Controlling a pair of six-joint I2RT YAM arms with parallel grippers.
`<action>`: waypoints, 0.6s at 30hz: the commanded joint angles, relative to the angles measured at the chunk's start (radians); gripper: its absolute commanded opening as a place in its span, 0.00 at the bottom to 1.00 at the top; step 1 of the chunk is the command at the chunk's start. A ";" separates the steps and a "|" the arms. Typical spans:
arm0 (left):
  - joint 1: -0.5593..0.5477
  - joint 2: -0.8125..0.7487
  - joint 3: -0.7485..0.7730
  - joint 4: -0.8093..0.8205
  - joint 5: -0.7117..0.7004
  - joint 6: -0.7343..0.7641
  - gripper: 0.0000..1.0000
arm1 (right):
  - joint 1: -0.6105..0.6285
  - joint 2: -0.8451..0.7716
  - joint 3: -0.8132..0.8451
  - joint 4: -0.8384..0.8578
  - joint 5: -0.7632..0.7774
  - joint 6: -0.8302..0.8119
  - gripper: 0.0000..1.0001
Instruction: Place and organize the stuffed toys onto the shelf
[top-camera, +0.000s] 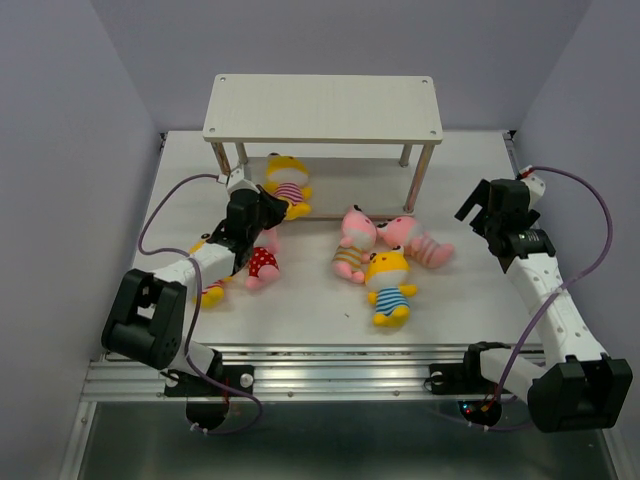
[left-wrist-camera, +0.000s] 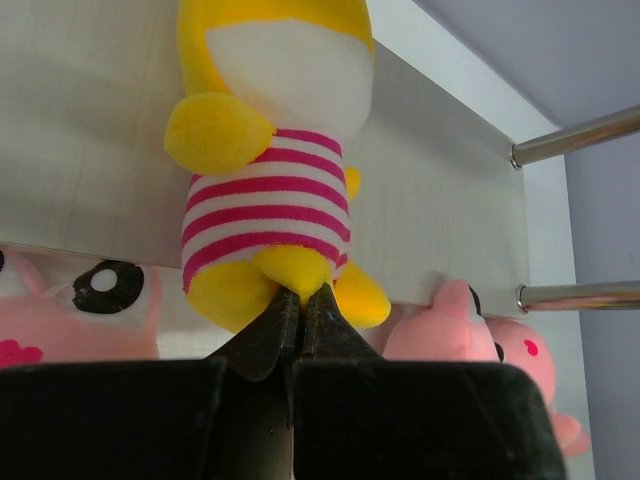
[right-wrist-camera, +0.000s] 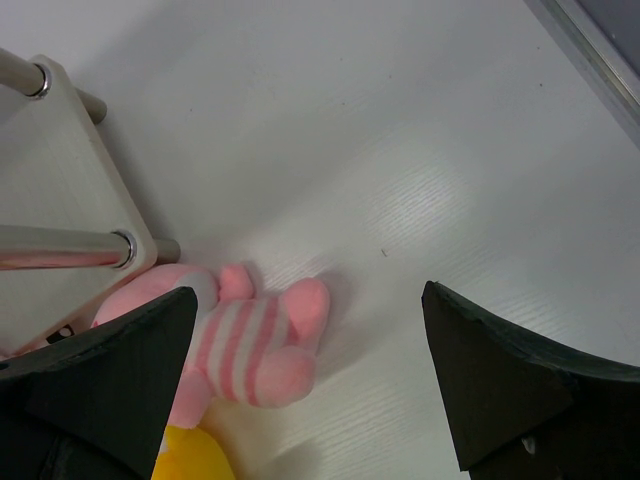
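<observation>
Left claw (left-wrist-camera: 302, 293), pressed together, stretches forward against the yellow striped toy (left-wrist-camera: 265, 205); right claw (right-wrist-camera: 310, 292) hovers wide apart.

light: bright, even | shadows: soft, under shelf (top-camera: 320, 105) | glare: table (right-wrist-camera: 430, 190) sheen | focus: sharp

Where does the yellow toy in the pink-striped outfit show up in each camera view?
Top external: the yellow toy in pink stripes lies on the shelf's lower board, left half, at the left tool.
Left wrist: centre and upper frame, right above the tool's tips.
Right wrist: not in it.
Shared landmark: the shelf's front right leg.
</observation>
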 joint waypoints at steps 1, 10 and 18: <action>0.020 -0.003 0.040 0.067 0.054 0.028 0.00 | -0.006 -0.026 0.023 0.009 0.008 -0.014 1.00; 0.038 0.020 0.072 0.042 -0.006 0.045 0.00 | -0.006 -0.010 0.021 0.011 0.001 -0.012 1.00; 0.049 0.018 0.081 -0.013 -0.082 0.052 0.00 | -0.006 0.010 0.020 0.011 -0.017 -0.012 1.00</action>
